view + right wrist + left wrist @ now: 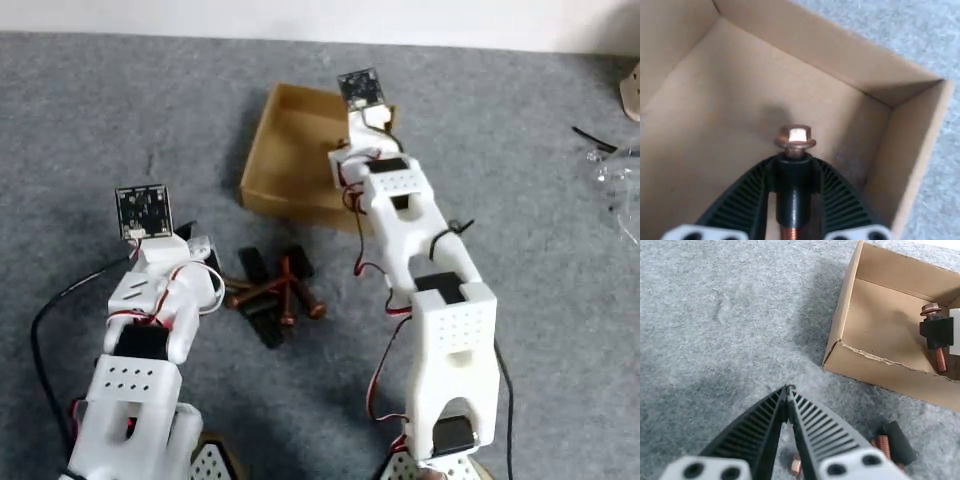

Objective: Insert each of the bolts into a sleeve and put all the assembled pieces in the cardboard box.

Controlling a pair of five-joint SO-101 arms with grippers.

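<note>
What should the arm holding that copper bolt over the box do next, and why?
Probably open the right gripper and let go. It is shut on a black sleeve with a bolt through it, so this piece looks assembled. It hangs inside the walls of the cardboard box, above the bare floor, so it should land inside.

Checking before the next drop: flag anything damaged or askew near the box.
The cardboard box has a ragged tear along its near wall's top edge, by the corner. The loose bolts and sleeves lie crisscrossed in a pile beside it. Nothing else stands out.
</note>
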